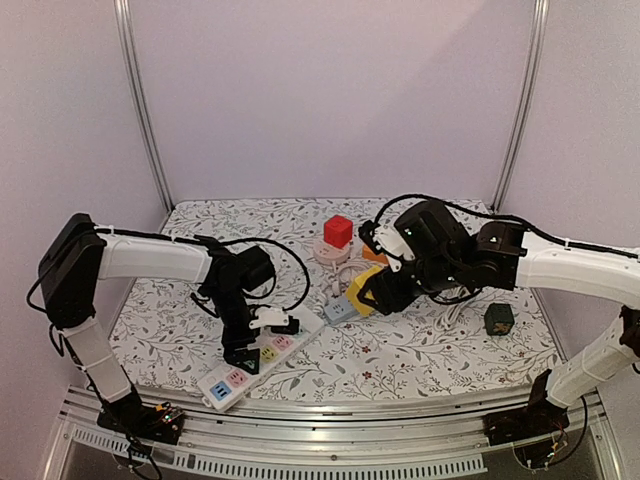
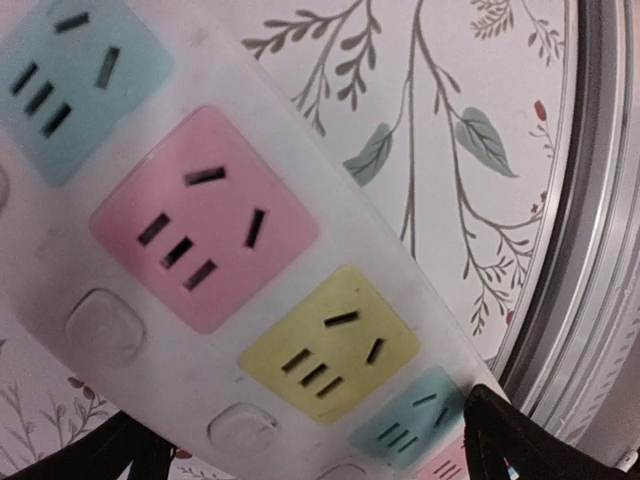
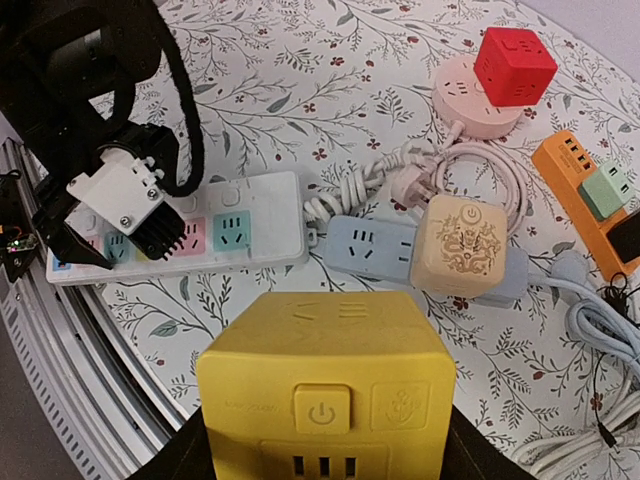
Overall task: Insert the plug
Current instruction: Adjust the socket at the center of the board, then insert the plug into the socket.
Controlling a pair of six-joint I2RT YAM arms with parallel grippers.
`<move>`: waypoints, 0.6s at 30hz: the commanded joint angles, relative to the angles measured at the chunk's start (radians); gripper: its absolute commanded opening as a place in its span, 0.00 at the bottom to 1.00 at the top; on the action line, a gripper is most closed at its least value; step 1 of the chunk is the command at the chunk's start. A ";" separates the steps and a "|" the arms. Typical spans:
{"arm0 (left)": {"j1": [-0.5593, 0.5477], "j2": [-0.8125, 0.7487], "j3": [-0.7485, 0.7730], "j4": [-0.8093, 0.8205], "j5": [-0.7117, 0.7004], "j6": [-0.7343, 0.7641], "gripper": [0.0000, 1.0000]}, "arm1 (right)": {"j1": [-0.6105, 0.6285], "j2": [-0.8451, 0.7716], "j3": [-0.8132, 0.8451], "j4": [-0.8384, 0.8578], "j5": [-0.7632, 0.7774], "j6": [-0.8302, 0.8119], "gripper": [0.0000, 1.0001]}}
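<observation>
Yellow cube plug [image 3: 325, 400] fills my right wrist view, gripped in the right claw [image 1: 385, 292] above the table, apart from the white strip [image 3: 180, 225]. I'd square it over a socket before lowering. Left claw [image 1: 243, 352] gapes wide over the strip. I count three cubes, five coloured sockets showing.

Pairs white tubular links with boxy black joint housings on left arm [image 1: 150, 258] and right arm [image 1: 575, 268] alike. Trails thin black cables [image 1: 290, 255] in loose loops along both. Bolts a white block [image 3: 120, 190], dotted with small screws, above the black fingers [image 3: 160, 235] of the left gripper [image 3: 108, 238].
</observation>
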State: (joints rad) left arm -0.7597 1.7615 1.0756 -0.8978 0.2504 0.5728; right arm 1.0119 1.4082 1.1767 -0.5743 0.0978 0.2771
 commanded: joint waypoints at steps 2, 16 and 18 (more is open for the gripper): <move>-0.057 0.040 -0.077 0.163 -0.154 0.233 0.99 | 0.009 0.060 0.037 0.103 0.013 0.064 0.00; 0.248 -0.140 0.133 -0.082 0.264 0.290 0.99 | 0.173 0.450 0.356 0.013 0.197 0.169 0.00; 0.308 -0.171 0.116 -0.071 0.252 0.284 0.99 | 0.184 0.500 0.404 -0.010 0.182 0.166 0.00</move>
State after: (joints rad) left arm -0.5556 1.6714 1.1931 -0.9276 0.4046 0.8261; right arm 1.1656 1.8164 1.4891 -0.5400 0.2573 0.4263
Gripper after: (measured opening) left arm 0.995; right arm 0.600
